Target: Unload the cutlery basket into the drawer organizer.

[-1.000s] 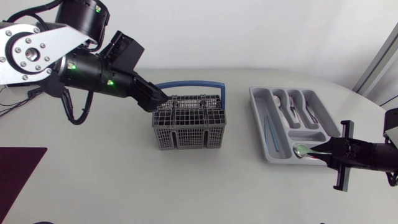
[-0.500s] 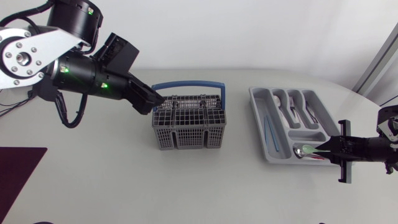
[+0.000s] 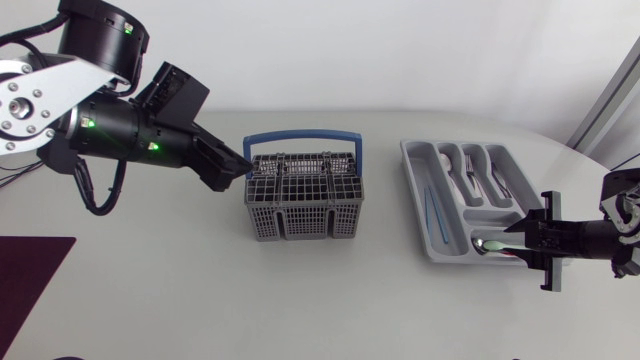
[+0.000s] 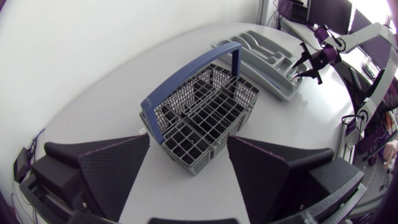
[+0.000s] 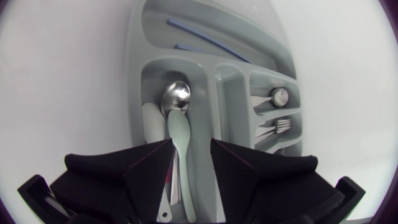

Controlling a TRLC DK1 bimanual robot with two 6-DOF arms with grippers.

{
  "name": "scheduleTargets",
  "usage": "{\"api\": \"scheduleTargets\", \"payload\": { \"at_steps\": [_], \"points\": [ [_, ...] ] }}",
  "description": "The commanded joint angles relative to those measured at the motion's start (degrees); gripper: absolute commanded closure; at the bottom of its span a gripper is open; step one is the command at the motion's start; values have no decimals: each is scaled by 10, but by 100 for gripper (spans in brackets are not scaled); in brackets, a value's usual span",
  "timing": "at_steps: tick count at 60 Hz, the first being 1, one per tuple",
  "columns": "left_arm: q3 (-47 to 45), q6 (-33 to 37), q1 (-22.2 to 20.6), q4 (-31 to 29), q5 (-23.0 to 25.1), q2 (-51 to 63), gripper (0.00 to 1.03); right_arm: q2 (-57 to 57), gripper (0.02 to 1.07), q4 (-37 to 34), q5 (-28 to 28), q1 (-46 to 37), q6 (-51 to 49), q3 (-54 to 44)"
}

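**Cutlery basket** (image 3: 305,200): grey grid basket, sitting on the desk (image 3: 330,300) near its middle, well apart from the drawer organizer. Its blue handle (image 3: 300,135) is standing upright along the far side.

**Drawer organizer** (image 3: 413,195): grey tray, lying on the right part of the desk, with long slots running away from the right arm and two cross compartments at the near end.

**Left tool** (image 3: 238,165): hanging just beside the basket's left end. Its fingers are standing wide apart and gripping nothing. In the left wrist view the basket is lying ahead of the gap between them.

**Right tool** (image 5: 191,143): hovering over the organizer's larger cross compartment. Its fingers are standing a little apart and clamping nothing.

**Green-handled spoon** (image 5: 177,118): lying in the larger cross compartment, its pale green bowl pointing away from the right tool. Its pale green handle is running back between the fingers, with a gap showing between the handle and one finger.

**White spoon** (image 5: 151,121): lying just beside the green-handled spoon in the same compartment.

**Blue sticks** (image 5: 205,38): two thin pieces, lying in the long outer slot.

**Metal spoon** (image 5: 279,96) and **fork** (image 5: 281,126): lying in the lengthwise slots beyond the cross compartments.

**Dark red mat** (image 3: 30,275): lying at the desk's near left corner.
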Motion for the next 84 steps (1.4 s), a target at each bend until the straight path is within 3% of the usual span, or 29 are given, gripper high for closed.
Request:
{"api": "scheduleTargets", "payload": {
  "at_steps": [1, 9, 15, 28, 40, 64, 84],
  "points": [
    [-23, 12, 10, 7, -4, -12, 5, -43, 48, -11, 0, 11, 18, -20],
    [-39, 13, 18, 15, -4, -14, 5, -128, 38, -62, -17, 48, 109, -16],
    [-52, 13, 23, 27, -5, -14, 5, -175, 37, -77, -20, 100, 217, -12],
    [-75, 9, 25, 56, -21, -6, 5, -203, 37, -74, -19, 226, 422, 7],
    [-92, 13, 50, 91, -33, 39, 5, -175, 37, -21, 40, 348, 565, 27],
    [-84, 26, 47, 130, -62, 123, 5, -21, 37, 48, 131, 466, 690, 113],
    [-49, 23, 28, 141, -82, 156, 5, 21, 37, 56, 149, 496, 713, 143]
  ]
}}
